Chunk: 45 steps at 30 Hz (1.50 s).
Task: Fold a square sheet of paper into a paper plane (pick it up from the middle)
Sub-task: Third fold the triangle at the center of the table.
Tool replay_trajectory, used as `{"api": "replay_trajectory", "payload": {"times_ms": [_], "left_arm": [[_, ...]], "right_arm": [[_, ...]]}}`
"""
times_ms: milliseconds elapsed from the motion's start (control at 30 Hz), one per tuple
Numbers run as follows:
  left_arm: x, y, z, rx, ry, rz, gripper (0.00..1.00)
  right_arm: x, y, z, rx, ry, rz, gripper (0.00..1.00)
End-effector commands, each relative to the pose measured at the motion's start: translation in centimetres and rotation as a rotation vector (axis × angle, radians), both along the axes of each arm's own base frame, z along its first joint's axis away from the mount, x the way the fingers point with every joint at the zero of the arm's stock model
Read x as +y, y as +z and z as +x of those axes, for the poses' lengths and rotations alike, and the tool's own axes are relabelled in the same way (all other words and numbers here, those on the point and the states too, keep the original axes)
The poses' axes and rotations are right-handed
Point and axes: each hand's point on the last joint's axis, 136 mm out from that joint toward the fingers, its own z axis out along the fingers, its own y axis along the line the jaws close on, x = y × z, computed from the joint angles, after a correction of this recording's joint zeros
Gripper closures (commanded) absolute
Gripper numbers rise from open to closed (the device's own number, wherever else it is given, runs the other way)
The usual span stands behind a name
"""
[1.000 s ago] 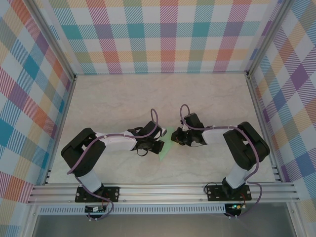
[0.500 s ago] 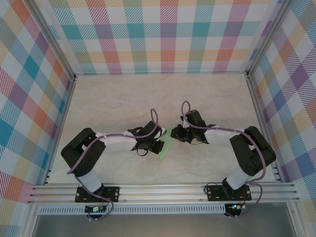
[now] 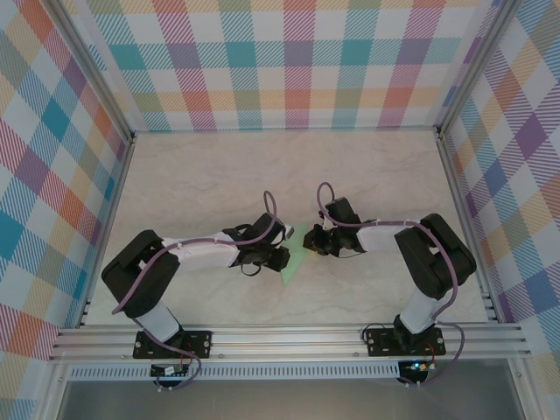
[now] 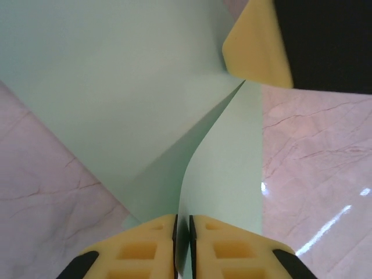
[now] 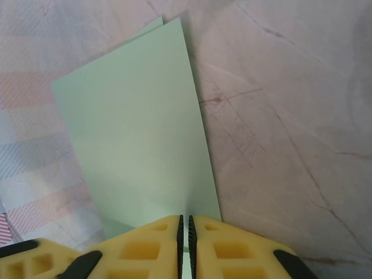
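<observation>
Paper plane (image 4: 104,81) between slightly open left jaws and under right jaws; left wrist view shows its raised flap.

Mint-green paper plane (image 5: 139,133), pale pink-veined marble table (image 3: 192,175), pastel multicolour plaid walls (image 3: 289,61)

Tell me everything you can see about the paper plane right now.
The paper plane is thin, pale mint-green paper, smooth and matte, partly folded with a sharp crease between flat flaps. It sits mid-table between the arms, over the marbled tabletop. The left gripper is slightly open around one raised edge; the right gripper is slightly open over the flat paper.
</observation>
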Motion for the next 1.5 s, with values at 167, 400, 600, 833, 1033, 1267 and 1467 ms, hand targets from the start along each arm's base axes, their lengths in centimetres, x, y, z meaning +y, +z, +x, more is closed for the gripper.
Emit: {"api": "replay_trajectory", "payload": {"times_ms": [167,400,600,833,1033,1267,1467], "left_arm": [[1.6,6.9,1.4,-0.105,0.158,-0.085,0.75],[-1.4,6.2,-0.3,0.016,0.086,-0.221,0.85],[-0.1,1.1,1.0,0.066,0.199,-0.07,0.95],[1.6,-2.0,1.8,0.059,0.272,0.041,0.99],[1.7,-2.5,1.8,0.056,0.251,0.067,1.0],[1.8,-2.6,1.7,0.058,0.243,0.082,1.0],[2.0,-2.3,1.4,0.062,0.253,0.071,1.0]], "right_arm": [[-0.8,-0.8,-0.7,0.023,0.006,-0.047,0.86],[-0.5,-0.1,-0.5,0.01,0.009,-0.029,0.85],[-0.4,0.6,-0.5,0.0,0.011,-0.018,0.85],[0.1,3.2,-0.3,-0.042,0.03,0.027,0.81],[-2.1,4.4,-1.1,-0.07,-0.02,-0.055,0.66],[-1.2,3.7,-1.5,-0.005,-0.029,0.005,0.57],[-0.6,3.1,-1.1,0.026,-0.051,0.028,0.56]]}}
